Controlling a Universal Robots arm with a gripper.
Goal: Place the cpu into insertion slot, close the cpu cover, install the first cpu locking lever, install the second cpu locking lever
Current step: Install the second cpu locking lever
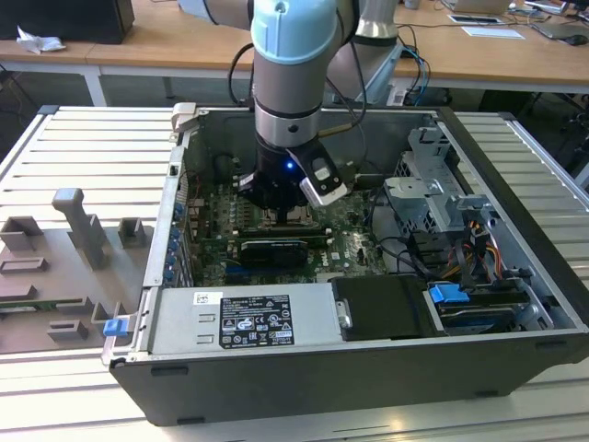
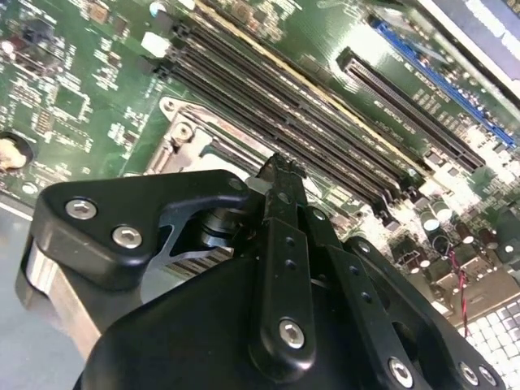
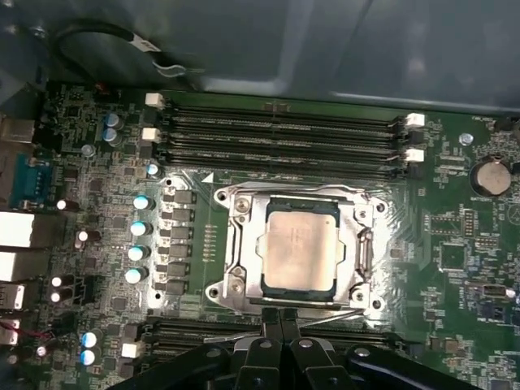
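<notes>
In the first wrist view the cpu (image 3: pixel 299 246), pale silver-beige, lies flat in the insertion slot (image 3: pixel 375 213). The grey metal cpu cover (image 3: pixel 240 244) is folded down around it, and the chip shows through its window. A thin metal locking lever (image 3: pixel 335 314) runs along the socket edge nearest the gripper. My gripper (image 3: pixel 281 318) has its two black fingers pressed together, shut, with the tips at that lever. In the second wrist view the fingertips (image 2: pixel 275 172) sit just beside the socket's metal frame (image 2: pixel 183 134). In the exterior view the gripper (image 1: pixel 279 204) is low inside the open computer case.
Long black memory slots (image 3: pixel 284 130) flank the socket on both sides. Blue-topped capacitors (image 3: pixel 140 227) stand beside it. The exterior view shows a black card (image 1: pixel 269 250), the power supply (image 1: pixel 244 318), a drive cage (image 1: pixel 433 198) and a grey fixture plate (image 1: pixel 64 267) outside the case.
</notes>
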